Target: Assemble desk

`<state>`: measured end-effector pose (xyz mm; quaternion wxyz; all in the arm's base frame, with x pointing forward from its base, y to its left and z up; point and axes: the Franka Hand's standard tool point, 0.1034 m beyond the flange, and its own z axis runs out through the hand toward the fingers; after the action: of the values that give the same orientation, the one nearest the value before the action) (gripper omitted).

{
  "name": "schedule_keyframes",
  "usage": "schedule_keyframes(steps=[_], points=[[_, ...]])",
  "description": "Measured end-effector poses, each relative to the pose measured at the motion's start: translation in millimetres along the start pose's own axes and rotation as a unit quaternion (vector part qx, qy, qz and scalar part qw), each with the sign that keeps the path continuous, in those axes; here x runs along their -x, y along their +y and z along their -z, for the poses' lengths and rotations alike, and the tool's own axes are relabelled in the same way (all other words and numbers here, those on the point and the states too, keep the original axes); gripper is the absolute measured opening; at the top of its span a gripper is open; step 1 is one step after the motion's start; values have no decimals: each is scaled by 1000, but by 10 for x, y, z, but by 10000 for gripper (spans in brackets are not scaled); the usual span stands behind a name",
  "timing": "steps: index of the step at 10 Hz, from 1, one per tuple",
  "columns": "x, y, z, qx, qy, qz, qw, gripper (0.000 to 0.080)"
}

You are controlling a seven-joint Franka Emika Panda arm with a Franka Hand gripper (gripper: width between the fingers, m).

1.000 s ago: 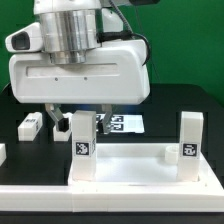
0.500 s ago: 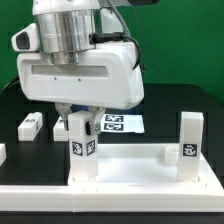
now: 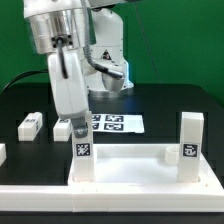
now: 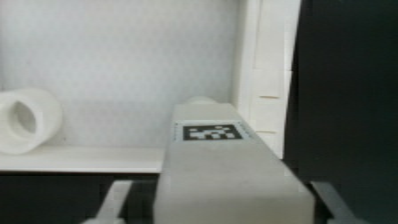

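Tabletop [image 3: 130, 170] lies nearest, across the bottom of the exterior view, with a right leg [image 3: 190, 145] upright at lower right and a left leg [image 3: 82, 155] upright at lower left. The left leg is the one in play. Its long axis runs straight up, directly under the jaws, and they look clamped on its top end. The wrist view shows the post standing in a corner beside the raised rim [image 4: 267, 70], so releasing it looks like the next job. Further back, a loose leg [image 3: 32, 125] lies on the worktop [image 3: 185, 105] at middle left, with the marker board [image 3: 115, 123] beyond
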<state>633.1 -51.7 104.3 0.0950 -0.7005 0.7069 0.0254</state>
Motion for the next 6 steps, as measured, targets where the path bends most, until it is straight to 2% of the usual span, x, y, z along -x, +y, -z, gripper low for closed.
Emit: schedule_keyframes(steps=[3, 6], points=[[48, -28, -5, -10, -9, -155, 988, 290], [55, -29, -10, -9, -6, -167, 986, 290]])
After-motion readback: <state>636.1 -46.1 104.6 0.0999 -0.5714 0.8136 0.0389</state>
